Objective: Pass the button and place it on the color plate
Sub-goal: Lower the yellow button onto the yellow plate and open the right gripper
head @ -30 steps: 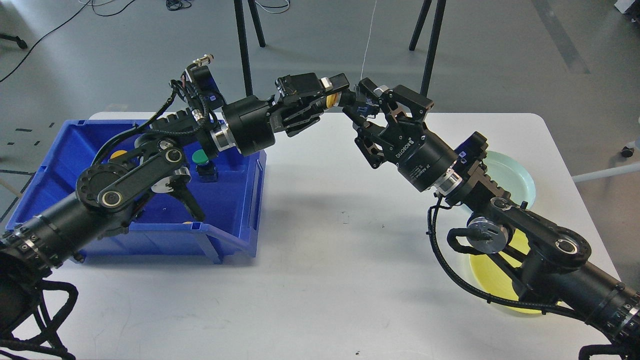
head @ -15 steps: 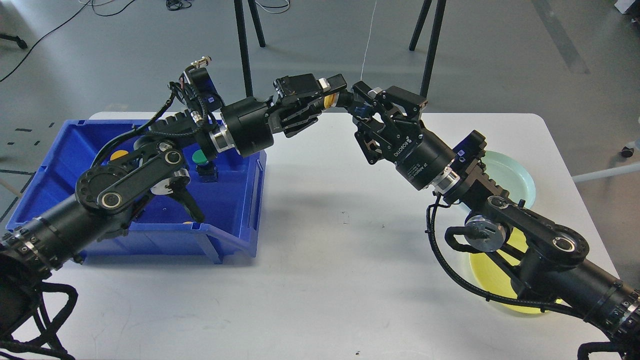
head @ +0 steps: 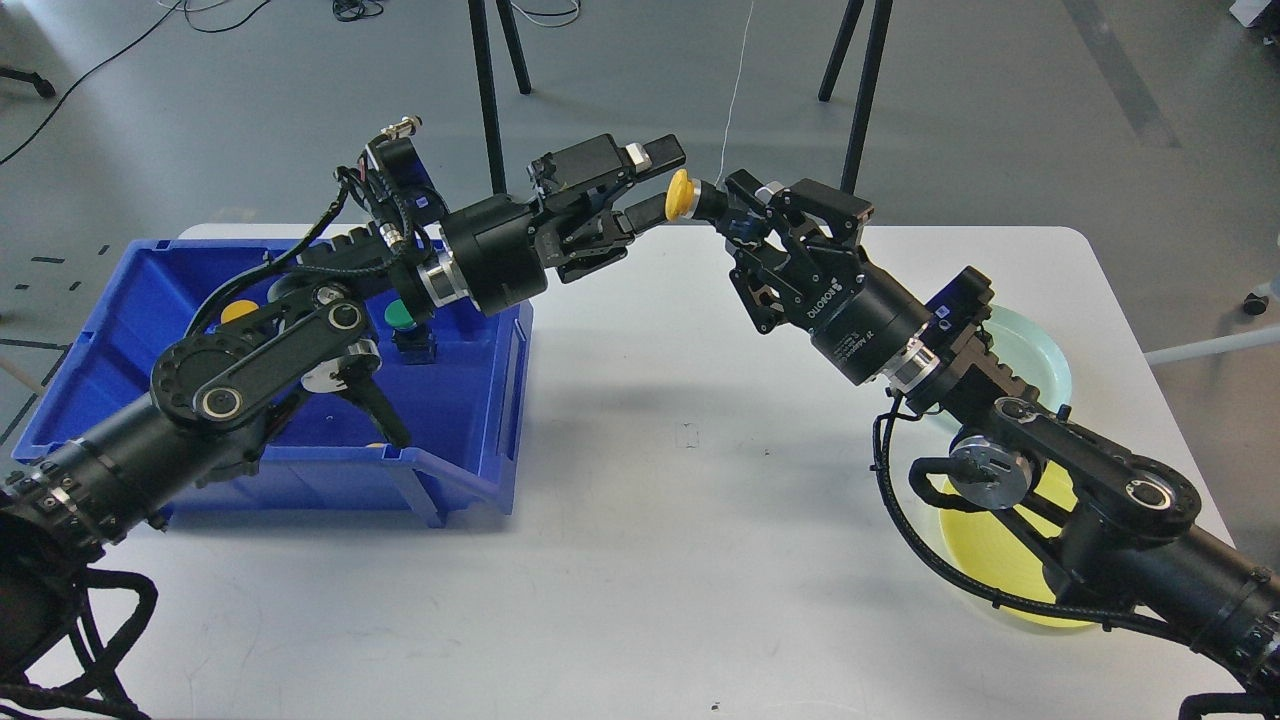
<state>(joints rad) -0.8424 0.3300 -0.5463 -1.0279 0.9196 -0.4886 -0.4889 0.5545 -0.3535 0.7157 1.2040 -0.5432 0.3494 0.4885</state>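
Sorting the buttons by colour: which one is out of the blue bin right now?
The yellow button, held in the right gripper above the table; the green button sits in the blue bin.

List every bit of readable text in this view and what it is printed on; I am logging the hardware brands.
"ROBOTIQ": white letters, seen at a slant, on the body of the right gripper.
A smaller white line just below it on the same body: too small to read.
No other lettering can be read.

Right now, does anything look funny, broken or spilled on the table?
Nothing stands out. The yellow button is held in the air by the right gripper, with the left gripper open beside it. The blue bin sits upright, and both plates lie flat. Nothing looks spilled.
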